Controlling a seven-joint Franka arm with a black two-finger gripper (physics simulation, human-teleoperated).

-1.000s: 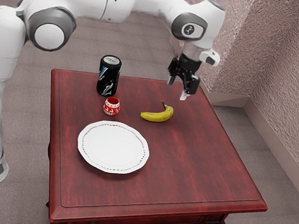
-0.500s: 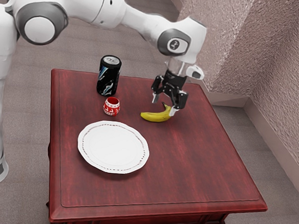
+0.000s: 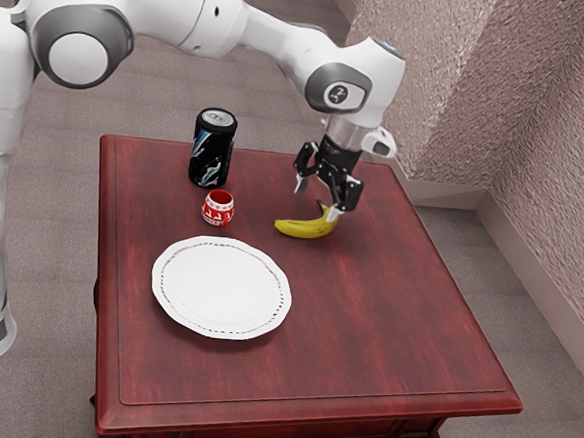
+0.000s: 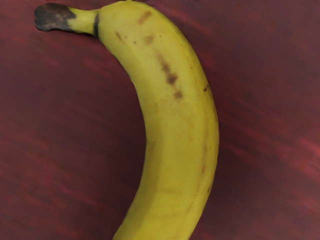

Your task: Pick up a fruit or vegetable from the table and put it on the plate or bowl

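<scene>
Banana (image 4: 175, 140) brown-flecked in wrist view, open tool (image 3: 317, 201) above, plate (image 3: 221, 286) near

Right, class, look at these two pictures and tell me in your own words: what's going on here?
A white robot arm holds its black two-finger gripper open over the stem end of a curved yellow banana lying on the dark red wooden table. The banana is not gripped yet. The round white plate with a dotted rim sits empty. A black drinks can and a small red-and-white cup stand nearby.
</scene>
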